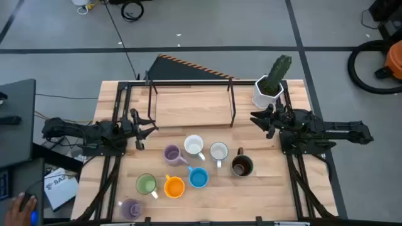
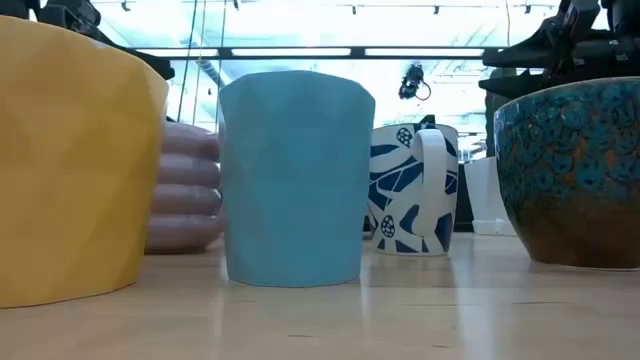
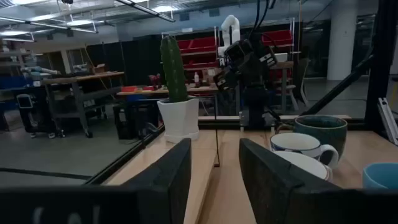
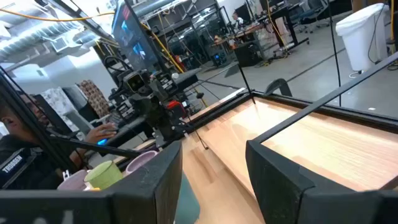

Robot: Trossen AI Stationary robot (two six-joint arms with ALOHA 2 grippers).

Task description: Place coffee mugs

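Eight mugs stand upright on the wooden table: purple, two white, dark brown, blue, orange, green, and a second purple at the near edge. In the low view the blue mug stands between the orange one and the dark one. My left gripper is open and empty at the table's left. My right gripper is open and empty at the right, beside the cactus pot.
A black metal frame with a wooden shelf stands at the table's far middle, between the two grippers. A white pot with a green cactus stands at the far right corner. A person's hand shows at a desk off the table's left.
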